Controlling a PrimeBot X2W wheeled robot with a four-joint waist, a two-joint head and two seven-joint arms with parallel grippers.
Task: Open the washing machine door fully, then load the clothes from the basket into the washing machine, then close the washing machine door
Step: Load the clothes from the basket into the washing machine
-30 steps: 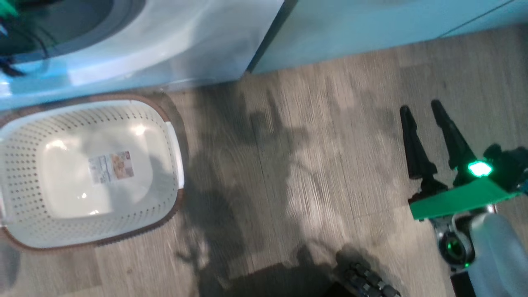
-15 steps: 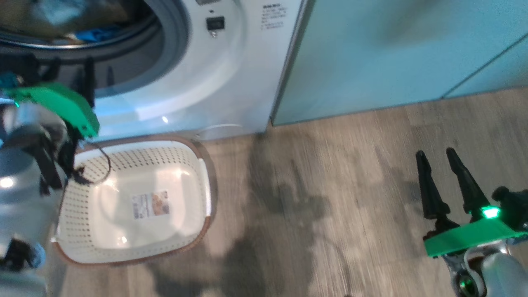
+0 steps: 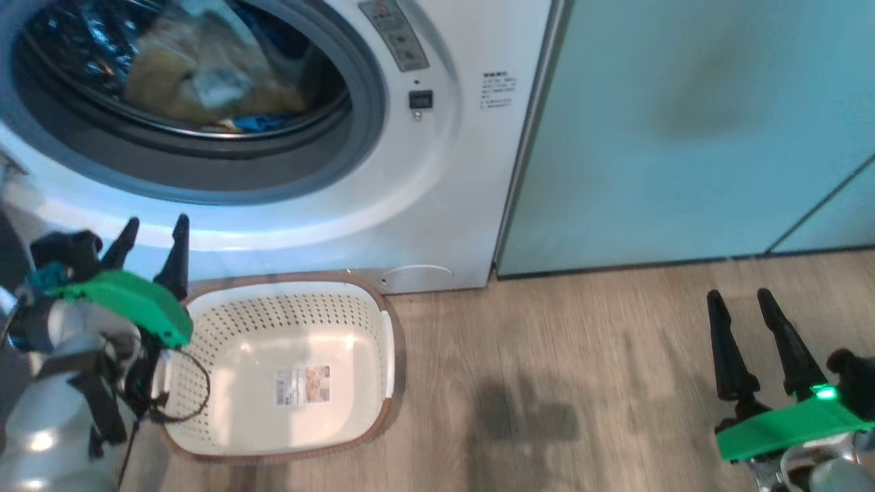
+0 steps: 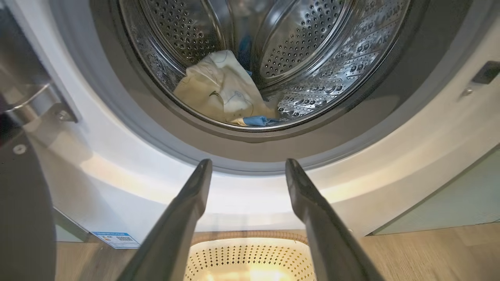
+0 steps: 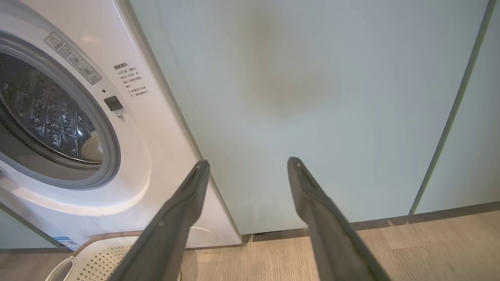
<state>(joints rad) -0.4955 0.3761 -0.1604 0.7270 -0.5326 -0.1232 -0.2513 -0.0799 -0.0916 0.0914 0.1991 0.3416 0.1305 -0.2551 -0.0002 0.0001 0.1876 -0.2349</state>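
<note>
Left tool (image 3: pixel 156 222) wide open and unloaded at the near left, over the left end of the basket (image 3: pixel 273 318), fingertips toward the front of the washing machine (image 3: pixel 437 205) just below its round opening. Right tool (image 3: pixel 739 295) just as wide, also unloaded, well apart at the near right above the wooden floor (image 3: pixel 581 355), aimed at the pale teal cabinet panel (image 3: pixel 683 137). Clothes (image 3: pixel 198 75) inside the machine: a pale yellow heap low in the perforated steel drum (image 4: pixel 332 50), faint outlined print on it, a strip of blue fabric (image 4: pixel 256 121) at its near edge. Washing machine door (image 4: pixel 23 218) swung open to the left, seen as a dark slab with a metal hinge at the left edge of the left wrist view; grey-rimmed opening uncovered. Basket on the floor right at the foot of the machine, touching or just short of it, cannot tell which; brown rim, white handle on the right side, bare base with a label sticker (image 3: pixel 303 385). Small blue label (image 4: pixel 116 239) low on the machine's front, to the left. Cabinet panel directly right of the machine, side by side. Blurred shadows on the floor between basket and right tool.
</note>
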